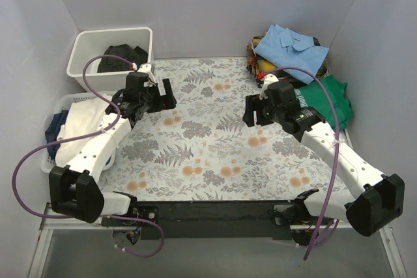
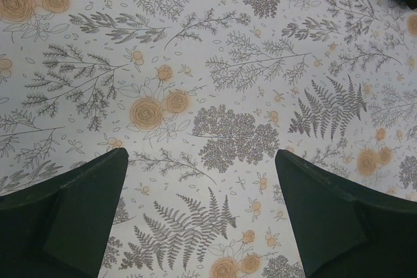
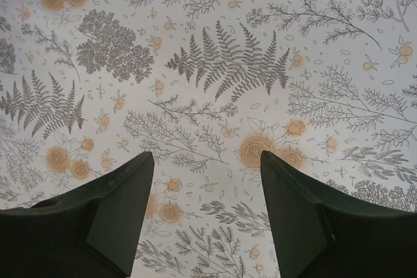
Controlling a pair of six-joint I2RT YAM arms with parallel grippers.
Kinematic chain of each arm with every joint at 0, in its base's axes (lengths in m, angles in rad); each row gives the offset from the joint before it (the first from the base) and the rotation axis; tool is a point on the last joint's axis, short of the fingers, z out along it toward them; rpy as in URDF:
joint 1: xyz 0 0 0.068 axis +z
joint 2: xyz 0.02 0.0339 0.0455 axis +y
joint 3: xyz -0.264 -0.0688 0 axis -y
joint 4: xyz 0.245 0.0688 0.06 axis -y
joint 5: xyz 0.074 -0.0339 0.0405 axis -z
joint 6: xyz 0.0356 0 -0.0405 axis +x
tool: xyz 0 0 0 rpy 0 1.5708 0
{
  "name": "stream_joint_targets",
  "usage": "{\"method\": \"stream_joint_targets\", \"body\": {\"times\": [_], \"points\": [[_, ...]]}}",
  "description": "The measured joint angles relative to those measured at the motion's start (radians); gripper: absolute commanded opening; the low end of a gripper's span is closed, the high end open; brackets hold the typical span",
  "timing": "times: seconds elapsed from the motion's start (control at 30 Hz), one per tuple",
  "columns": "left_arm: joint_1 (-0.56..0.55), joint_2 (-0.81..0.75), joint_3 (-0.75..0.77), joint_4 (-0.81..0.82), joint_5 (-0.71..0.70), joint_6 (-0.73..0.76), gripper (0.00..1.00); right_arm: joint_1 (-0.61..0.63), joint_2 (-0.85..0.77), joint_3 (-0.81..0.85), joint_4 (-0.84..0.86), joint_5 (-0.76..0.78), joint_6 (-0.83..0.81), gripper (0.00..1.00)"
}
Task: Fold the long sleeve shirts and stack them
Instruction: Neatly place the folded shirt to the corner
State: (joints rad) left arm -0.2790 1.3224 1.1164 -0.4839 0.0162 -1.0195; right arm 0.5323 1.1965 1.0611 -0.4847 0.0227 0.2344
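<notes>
A folded light blue long sleeve shirt [image 1: 290,45] lies on top of a pile at the table's far right corner, with a yellow-and-black plaid shirt [image 1: 262,65] under it, only its edge showing. My left gripper [image 1: 164,96] is open and empty above the left part of the floral tablecloth; my left wrist view [image 2: 202,161] shows only cloth between the fingers. My right gripper [image 1: 253,111] is open and empty above the right part of the cloth, left of the pile; my right wrist view [image 3: 207,161] shows only cloth.
A green T-shirt [image 1: 331,99] lies at the right edge beside the pile. A white bin [image 1: 83,47] at the far left holds a black garment [image 1: 124,55]. A laundry basket [image 1: 68,101] with white and blue clothes stands at the left edge.
</notes>
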Motion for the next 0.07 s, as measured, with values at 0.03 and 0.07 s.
{"method": "stream_joint_targets", "body": {"times": [0.03,0.07], "points": [[0.0,-0.011,-0.01,0.006,0.0,0.003,0.98,0.0,0.001,0.0,0.006,0.0,0.001,0.75],[0.0,-0.022,-0.015,0.008,0.0,0.007,0.98,0.0,0.002,0.0,0.012,0.0,0.002,0.75]]}}
